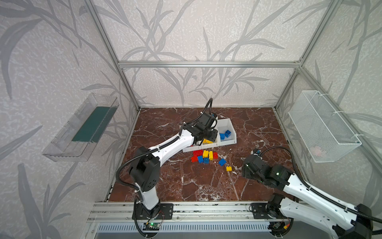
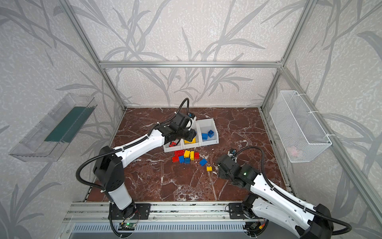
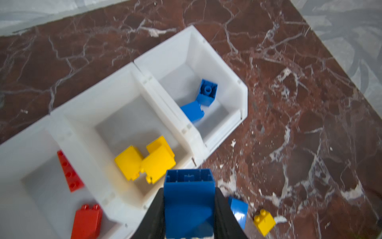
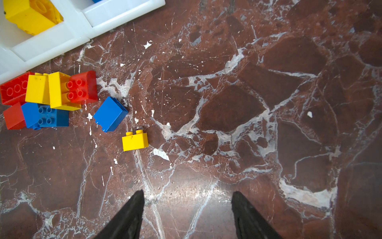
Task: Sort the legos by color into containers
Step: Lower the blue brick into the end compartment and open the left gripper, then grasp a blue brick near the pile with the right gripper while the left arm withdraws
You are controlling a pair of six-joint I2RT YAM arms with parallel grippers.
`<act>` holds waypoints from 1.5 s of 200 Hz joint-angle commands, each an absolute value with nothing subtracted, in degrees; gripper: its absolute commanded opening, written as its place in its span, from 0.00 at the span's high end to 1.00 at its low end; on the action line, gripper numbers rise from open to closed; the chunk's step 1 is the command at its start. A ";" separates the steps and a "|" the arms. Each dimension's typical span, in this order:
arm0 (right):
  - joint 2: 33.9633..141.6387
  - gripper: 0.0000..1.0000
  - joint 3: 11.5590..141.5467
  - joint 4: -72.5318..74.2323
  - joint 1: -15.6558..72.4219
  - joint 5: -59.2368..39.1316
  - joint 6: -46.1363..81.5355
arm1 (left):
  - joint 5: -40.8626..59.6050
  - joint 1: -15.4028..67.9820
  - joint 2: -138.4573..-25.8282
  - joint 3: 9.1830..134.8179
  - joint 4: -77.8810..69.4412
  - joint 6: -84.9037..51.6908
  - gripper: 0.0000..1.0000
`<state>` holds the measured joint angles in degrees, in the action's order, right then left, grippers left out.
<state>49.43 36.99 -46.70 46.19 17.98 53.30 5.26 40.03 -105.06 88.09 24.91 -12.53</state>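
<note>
My left gripper [image 3: 189,191] is shut on a blue lego [image 3: 189,202], held over the front edge of the middle one of the three joined white containers [image 3: 144,82]. In the left wrist view the end bin holds two blue bricks [image 3: 207,92], the middle one yellow bricks [image 3: 144,159], the other end red bricks [image 3: 86,221]. A pile of red, yellow and blue legos [image 1: 204,156] lies on the table before the containers [image 1: 229,124]. A lone blue brick [image 4: 110,113] and a small yellow brick [image 4: 134,140] lie apart. My right gripper [image 4: 188,194] is open and empty above bare marble.
A clear tray with green liner [image 1: 82,128] hangs on the left wall. A white wire basket [image 1: 322,126] hangs on the right wall. Aluminium frame posts edge the marble table [image 1: 165,186], and a rail [image 1: 206,209] runs along its front.
</note>
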 commanded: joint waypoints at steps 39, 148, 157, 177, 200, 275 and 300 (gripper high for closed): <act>50.61 0.32 38.06 -47.42 46.58 16.22 51.91 | 10.05 39.40 -123.95 111.05 29.86 -11.44 0.72; 50.36 0.33 38.55 -48.93 46.67 16.43 51.59 | 11.80 37.47 -127.99 117.94 29.98 -14.97 0.41; 50.23 0.32 38.56 -49.28 46.67 16.44 51.62 | 12.12 37.19 -125.93 115.02 28.20 -15.73 0.41; 49.93 0.33 38.35 -49.66 46.67 16.56 51.60 | 12.70 36.20 -120.89 108.07 24.09 -16.99 0.41; 50.47 0.33 38.22 -49.33 46.67 16.73 51.27 | 13.24 35.06 -115.51 101.05 20.06 -17.43 0.41; 61.78 0.30 44.28 -39.54 46.67 10.98 34.16 | 12.11 32.91 -99.10 83.24 18.65 -18.48 0.41; 65.00 0.30 46.14 -33.65 45.87 9.46 25.89 | 10.57 32.43 -91.76 74.42 17.84 -19.57 0.40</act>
